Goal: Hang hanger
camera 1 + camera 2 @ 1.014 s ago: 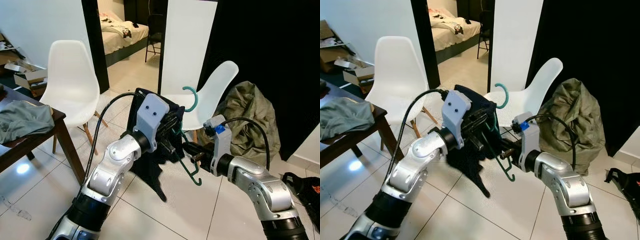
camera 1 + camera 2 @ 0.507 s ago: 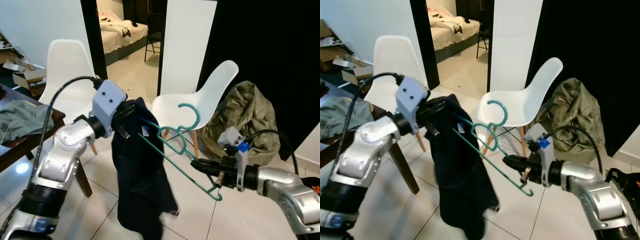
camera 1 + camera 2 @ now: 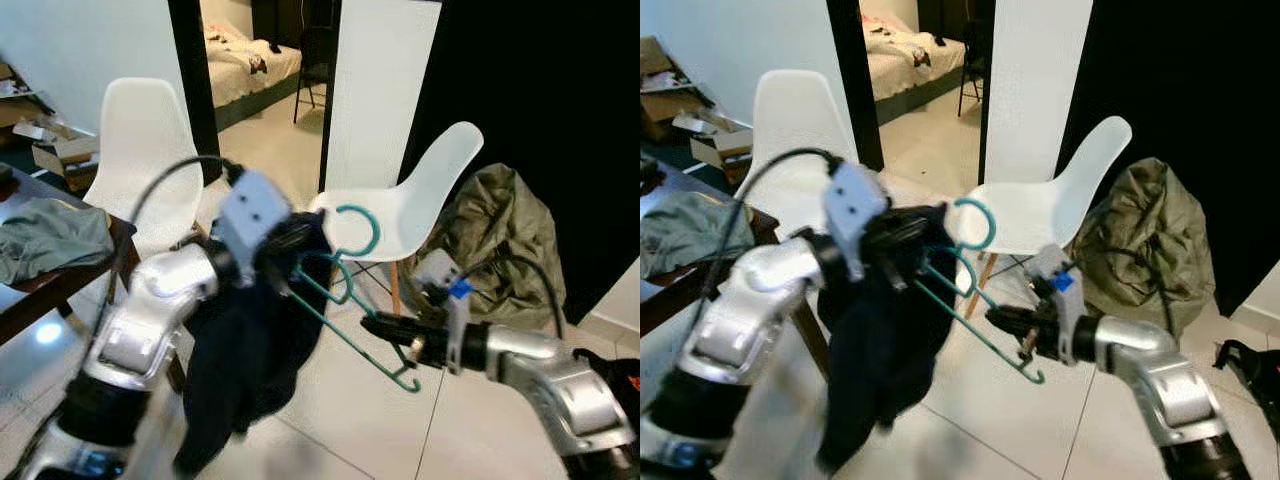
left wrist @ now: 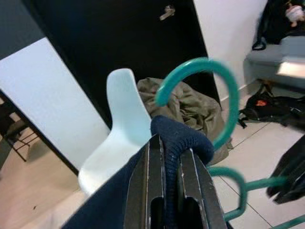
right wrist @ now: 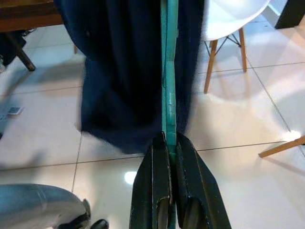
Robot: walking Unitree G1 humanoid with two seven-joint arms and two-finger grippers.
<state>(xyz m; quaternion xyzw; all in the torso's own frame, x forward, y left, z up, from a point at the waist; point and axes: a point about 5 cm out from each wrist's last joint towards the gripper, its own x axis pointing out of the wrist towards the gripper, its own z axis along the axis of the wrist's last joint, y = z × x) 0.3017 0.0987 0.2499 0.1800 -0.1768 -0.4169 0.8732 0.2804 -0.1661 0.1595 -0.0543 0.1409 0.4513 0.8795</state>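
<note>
Item: teal hanger (image 3: pixel 345 300), plastic, carried in mid-air at the centre of the head-camera frame, above the tiled floor (image 3: pixel 330 440).

Long axis: runs diagonally, from the hook at upper centre down to the lower-right end. The hook curls open toward the white chair (image 3: pixel 420 195) behind it.

Right tool (image 3: pixel 385 328): clenched on the hanger's lower arm near its far end. In the right wrist view the two black fingers (image 5: pixel 157 183) pinch the teal bar, which runs straight away from them (tool and bar in one line).

Left tool (image 3: pixel 290 250): clenched on the dark navy garment (image 3: pixel 245 360) close to the hook. In the left wrist view a roll of navy cloth is squeezed between the fingers (image 4: pixel 147 186), with the teal hook arching just beyond it. Whether those fingers also catch the hanger's neck cannot be told.

Garment: hangs down from the left tool into the lower left of the frame, blurred; how far it sits on the hanger is unclear.

Governing relation: the hanger spans the two tools, hook end at the left tool and bar end at the right, so the left arm is the nearer to the hook. No rail or peg to hang from can be made out.

Also present: tabletop (image 3: pixel 60 285) at left edge with a grey-green cloth (image 3: pixel 50 235); olive bag (image 3: pixel 500 235) at right.
</note>
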